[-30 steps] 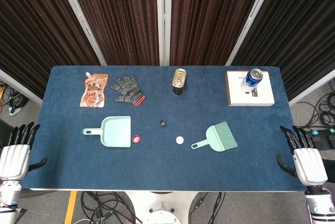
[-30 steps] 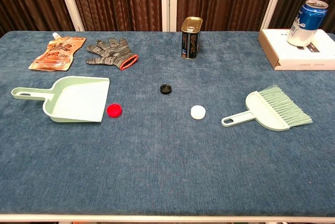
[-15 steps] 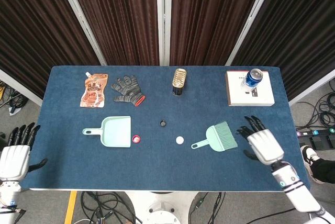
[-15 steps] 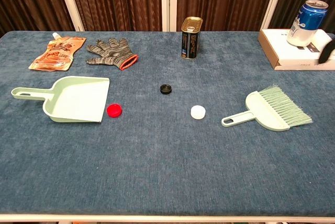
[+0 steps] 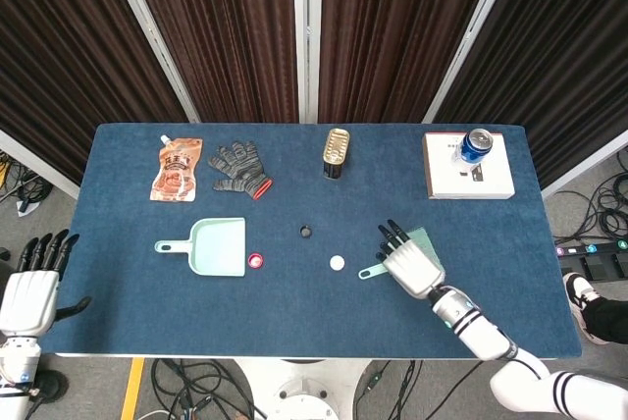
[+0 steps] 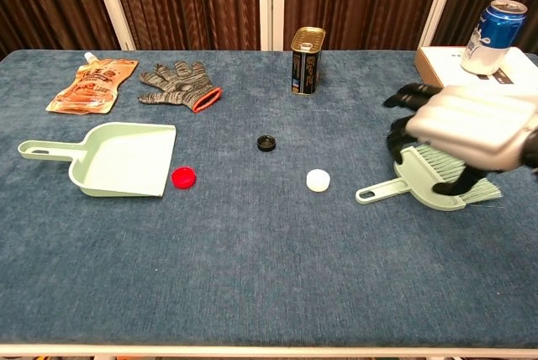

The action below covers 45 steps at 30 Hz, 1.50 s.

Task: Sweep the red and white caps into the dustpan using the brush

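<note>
Blue cloth-covered table (image 5: 294, 302) before dark curtains. Along the far edge: pouch (image 5: 176, 170), glove (image 5: 238, 168), tin (image 5: 337, 152), and a soda can (image 5: 475, 143) on a box (image 5: 486, 183). A black cap (image 6: 266, 143) lies mid-table. The mint dustpan (image 6: 118, 158) has the red cap (image 6: 184, 177) just beside its mouth; the white cap (image 6: 318, 179) lies nearer the mint brush (image 6: 395, 187). Right hand (image 6: 471, 129) hovers over the bristles, fingers spread, holding nothing. Left hand (image 5: 29, 288) waits off-table, fingers extended.

Caps — three: red (image 6: 184, 177), white (image 6: 318, 179), black (image 6: 266, 143). Cans — two, apparently (image 6: 308, 60) (image 6: 492, 36).
</note>
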Tool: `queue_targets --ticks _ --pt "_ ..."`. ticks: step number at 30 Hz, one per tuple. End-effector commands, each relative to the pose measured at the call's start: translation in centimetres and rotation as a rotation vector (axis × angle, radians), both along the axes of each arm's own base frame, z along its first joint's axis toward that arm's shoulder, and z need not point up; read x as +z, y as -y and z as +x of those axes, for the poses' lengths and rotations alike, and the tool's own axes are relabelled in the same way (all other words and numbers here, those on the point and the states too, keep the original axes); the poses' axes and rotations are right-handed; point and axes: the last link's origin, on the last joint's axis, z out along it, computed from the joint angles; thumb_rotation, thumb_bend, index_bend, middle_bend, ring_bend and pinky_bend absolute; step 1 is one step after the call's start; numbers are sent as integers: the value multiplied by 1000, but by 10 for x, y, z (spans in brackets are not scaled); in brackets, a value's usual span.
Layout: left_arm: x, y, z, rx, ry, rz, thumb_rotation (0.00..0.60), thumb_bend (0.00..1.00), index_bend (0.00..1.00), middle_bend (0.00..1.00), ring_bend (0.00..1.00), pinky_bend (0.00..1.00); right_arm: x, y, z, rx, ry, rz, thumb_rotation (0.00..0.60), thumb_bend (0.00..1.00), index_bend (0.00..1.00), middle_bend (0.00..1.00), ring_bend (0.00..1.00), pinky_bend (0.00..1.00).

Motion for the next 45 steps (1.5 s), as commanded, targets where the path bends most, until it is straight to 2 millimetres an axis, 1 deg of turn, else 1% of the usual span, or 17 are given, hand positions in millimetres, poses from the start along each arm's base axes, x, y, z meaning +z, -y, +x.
queue_targets --ticks 1,6,9,14,21,31,45 --pt "0 0 -1 1 2 -2 600 118 80 33 0 13 -15 1 3 20 -20 1 600 104 440 355 74 50" --pt "0 0 -2 5 5 -1 600 118 80 33 0 12 -27 3 5 10 -9 3 600 160 445 382 101 61" --pt "-1 0 -3 7 7 -2 600 118 80 33 0 12 -31 4 6 0 -1 8 600 217 444 400 110 51" --pt "-1 0 -4 9 9 -2 600 118 79 33 0 12 -35 6 5 -7 -3 8 600 242 447 426 124 50" --pt "-2 0 -6 13 16 -5 600 118 79 33 0 12 -39 4 3 -7 -14 10 600 244 447 430 124 28" --pt "-2 1 -9 19 18 -4 600 118 80 33 0 12 -41 8 5 -19 -5 -1 600 243 447 432 124 25" --pt "-3 2 -11 22 24 -8 600 118 80 33 0 12 -46 3 3 -29 -14 9 600 243 433 434 124 24"
